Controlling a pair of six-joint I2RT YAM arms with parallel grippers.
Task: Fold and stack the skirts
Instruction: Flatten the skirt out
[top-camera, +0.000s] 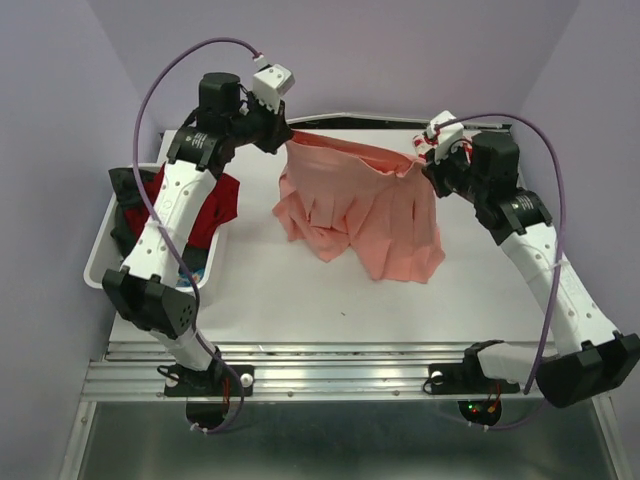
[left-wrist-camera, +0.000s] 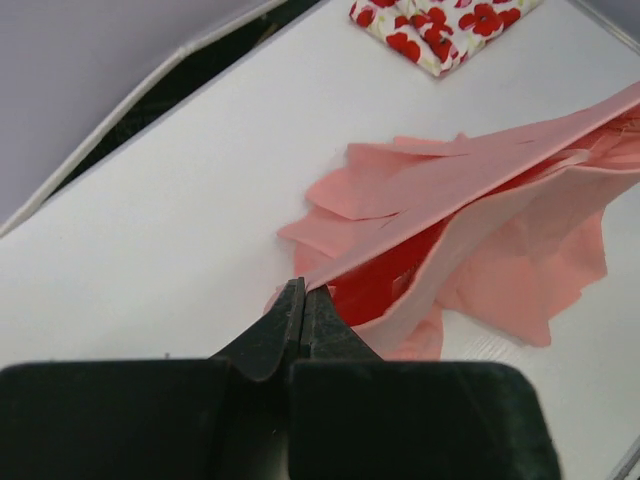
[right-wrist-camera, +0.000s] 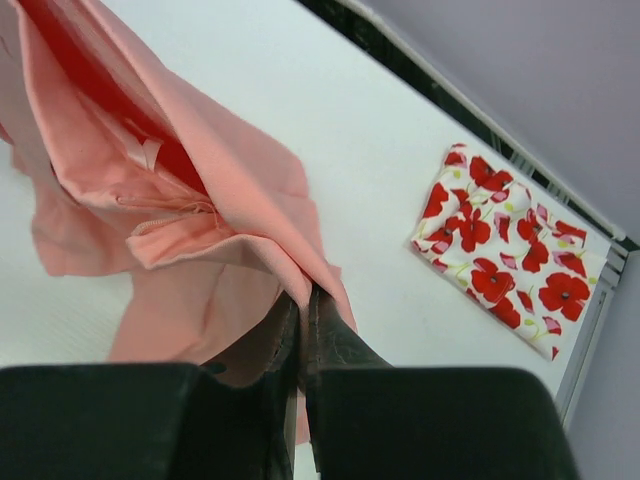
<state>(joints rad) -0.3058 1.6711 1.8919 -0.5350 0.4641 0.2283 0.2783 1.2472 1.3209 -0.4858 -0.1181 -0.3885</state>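
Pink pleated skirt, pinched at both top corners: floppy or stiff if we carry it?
Likely very floppy: the pink skirt sags between the left hand and right hand, its hem crumpled on the table. Probably light, since two thin pinches hold it up. It may swing or slip, as only edges are gripped.

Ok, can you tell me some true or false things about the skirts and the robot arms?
1. The left end effector and the right end effector both pinch the pink skirt. True.
2. The flowery skirt is spread wide open. False: it lies folded on the table.
3. The pink skirt lies on top of the flowery skirt. False: they are apart.
4. The bin on the left holds red cloth. True.
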